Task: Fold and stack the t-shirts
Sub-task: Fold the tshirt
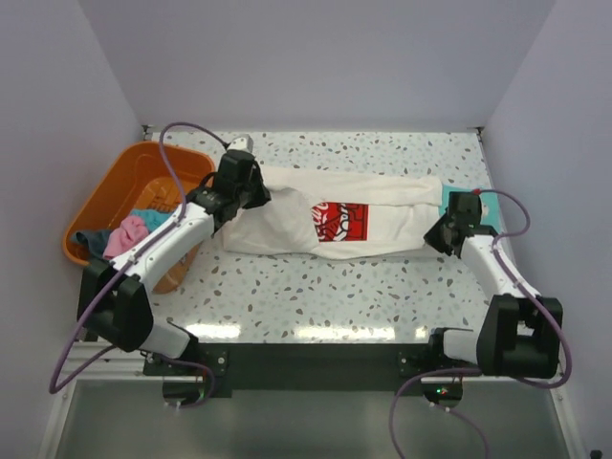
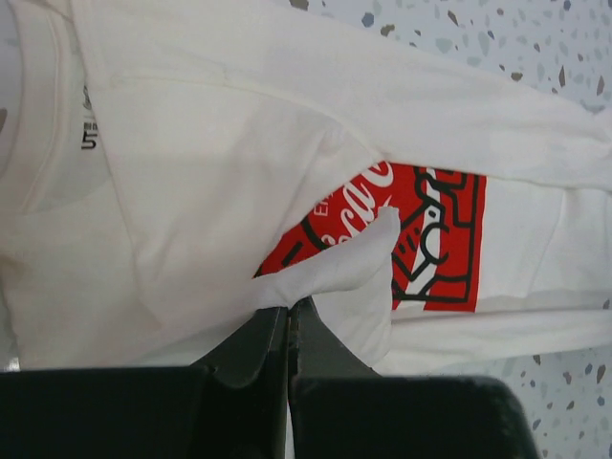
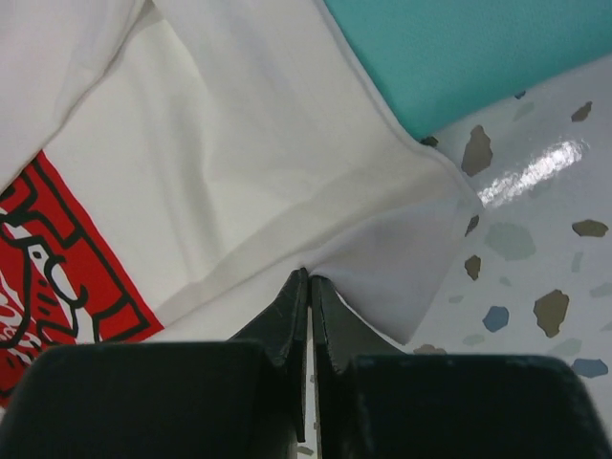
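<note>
Pinching a raised fold of the cream-white t-shirt (image 2: 191, 143) in the left gripper (image 2: 287, 311), jaws pressed together, with the red logo print (image 2: 430, 239) just beyond the tips. Clamping the same shirt's hem corner in the right gripper (image 3: 308, 279), likewise pressed together, with the teal-green t-shirt (image 3: 459, 48) ahead and to the right, touching the white hem. Beneath both, a speckled white surface (image 1: 335, 287); all around, pale walls (image 1: 316, 57). Left of the left gripper, an orange basket (image 1: 100, 206) of mixed clothes (image 1: 127, 234). Reaching forward with both arms, angled inward to opposite ends of the shirt lying between the grippers.
</note>
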